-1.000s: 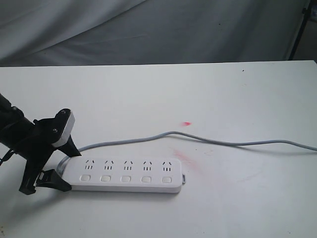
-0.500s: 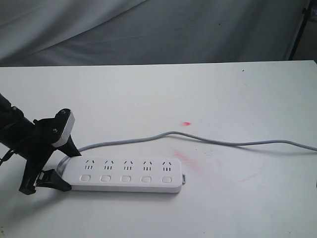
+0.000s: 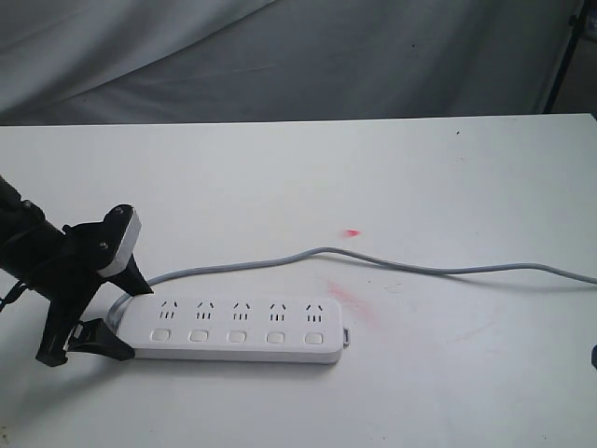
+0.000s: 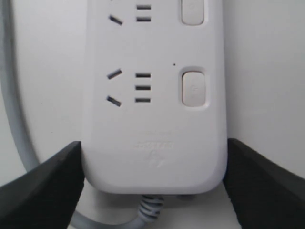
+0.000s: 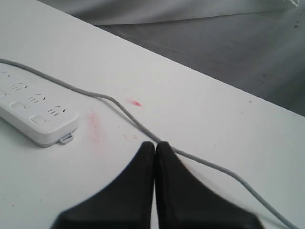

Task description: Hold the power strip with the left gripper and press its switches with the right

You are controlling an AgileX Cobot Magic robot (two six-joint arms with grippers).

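The long flat white plastic power strip (image 3: 233, 329) is laid along the near edge of the white desk (image 3: 280, 177), towards its left corner. Its cord end is clamped between the fingers of the black left gripper (image 3: 131, 320). The five small white switches (image 3: 237, 336) are untouched. The black right gripper (image 5: 155, 152) is closed tight and empty in the air on the near side of the thin grey cord (image 3: 420, 266), well apart from the strip.

No writing can be read in any view. In the left wrist view, the strip (image 4: 155, 119) carries a faint raised line of characters near its cord end, with a small sign under it. Both are too pale and blurred to make out. The switch (image 4: 193, 89) bears a dim central mark, which is also illegible.
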